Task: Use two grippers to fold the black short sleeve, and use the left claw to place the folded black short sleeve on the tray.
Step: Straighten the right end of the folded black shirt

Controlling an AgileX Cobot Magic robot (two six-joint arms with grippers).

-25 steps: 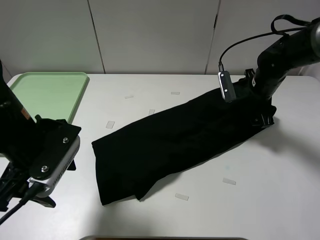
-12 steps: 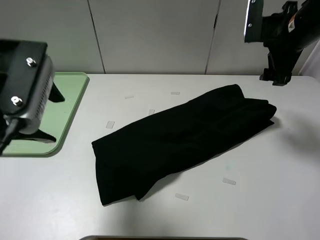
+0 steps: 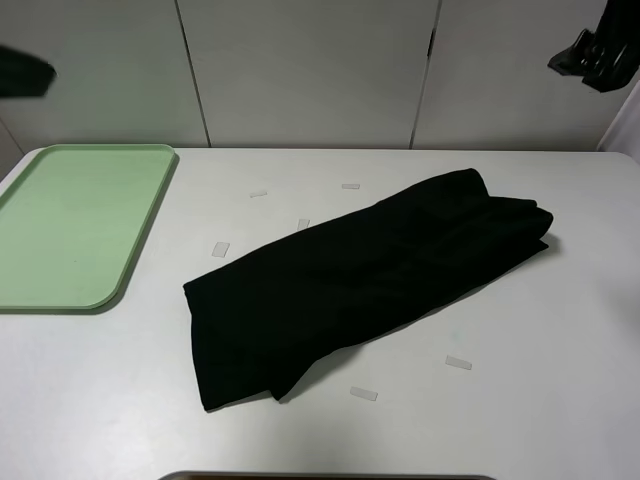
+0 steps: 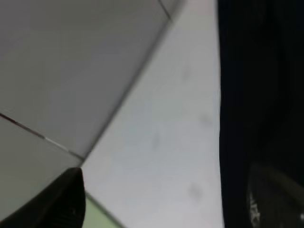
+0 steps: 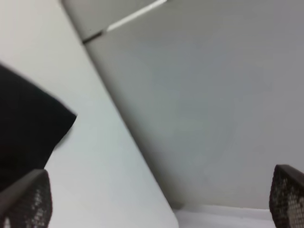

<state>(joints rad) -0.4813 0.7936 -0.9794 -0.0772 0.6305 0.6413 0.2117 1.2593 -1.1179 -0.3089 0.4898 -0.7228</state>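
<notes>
The black short sleeve lies folded into a long band, running diagonally across the white table, with no gripper touching it. The pale green tray sits at the far left and holds nothing. My left arm shows only as a dark blur high at the upper left. My right gripper is raised at the upper right, well above the shirt's far end. In the left wrist view my gripper is open and empty, with the shirt beside it. In the right wrist view my gripper is open and empty, with a shirt corner below.
Several small pieces of clear tape lie on the table around the shirt, such as one on its left and one on its right. Pale wall panels stand behind the table. A sliver of the tray shows in the left wrist view.
Both arms have risen up and away from the table. The right gripper left the shirt's far end, which stays folded there. The tray is now fully uncovered.
</notes>
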